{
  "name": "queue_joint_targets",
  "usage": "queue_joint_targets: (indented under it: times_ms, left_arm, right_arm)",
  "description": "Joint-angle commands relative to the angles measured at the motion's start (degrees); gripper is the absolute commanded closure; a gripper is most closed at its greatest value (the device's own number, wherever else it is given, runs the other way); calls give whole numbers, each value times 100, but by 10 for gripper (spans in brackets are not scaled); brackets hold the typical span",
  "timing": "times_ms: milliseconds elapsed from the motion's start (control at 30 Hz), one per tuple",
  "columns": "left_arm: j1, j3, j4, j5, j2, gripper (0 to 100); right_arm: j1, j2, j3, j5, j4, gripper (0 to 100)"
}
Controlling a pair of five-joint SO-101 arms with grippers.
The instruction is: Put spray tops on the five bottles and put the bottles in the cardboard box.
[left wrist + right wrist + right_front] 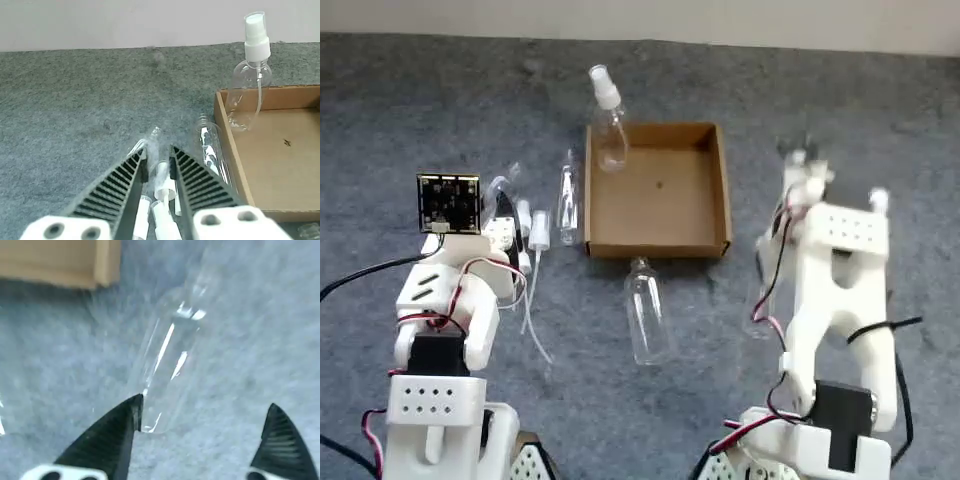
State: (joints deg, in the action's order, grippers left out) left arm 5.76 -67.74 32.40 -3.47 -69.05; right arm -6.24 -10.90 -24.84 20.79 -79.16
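Observation:
The cardboard box (658,235) lies open mid-table. A clear bottle with a white spray top (608,120) (250,80) leans at its far left corner. A topless bottle (567,200) (212,150) lies along the box's left wall, and another (645,305) lies in front of the box. Loose spray tops (535,235) (164,185) lie left of the box, under my left gripper (157,156), whose fingers are narrowly open around them. My right gripper (205,405) is wide open over a clear bottle (167,355) lying right of the box.
Grey carpet covers the table. A small clear bottle (151,140) lies just past the left fingertips. The left arm (445,300) and the right arm (835,270) stand at the near side. A box corner (102,262) is near the right gripper.

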Motion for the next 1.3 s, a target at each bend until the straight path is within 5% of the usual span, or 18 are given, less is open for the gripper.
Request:
queue_joint_targets:
  times_ms: [0, 200, 467, 633, 833, 1033, 1267]
  left_arm:
    - [48, 31, -97, 26, 57, 966]
    - [48, 31, -97, 44, 57, 966]
    - [312, 365, -18, 53, 75, 966]
    - [1121, 2088, 1864, 316, 338, 966]
    - [1138, 4101, 3763, 1160, 2536, 966]
    - [1138, 5068, 4651, 1811, 4268, 964]
    - [541, 4971, 4888, 2365, 4611, 864]
  right_arm:
    - [-4, -321, -831, -325, 804, 683]
    - [330, -321, -1209, -501, 1437, 687]
    - [479, -321, -1209, -501, 1525, 888]
    - [497, -374, -1218, -466, 1305, 934]
    - [523, -391, -1182, -475, 936, 937]
    - [523, -1051, -1262, -457, 743, 980]
    - [470, -2158, -1982, -448, 892, 979]
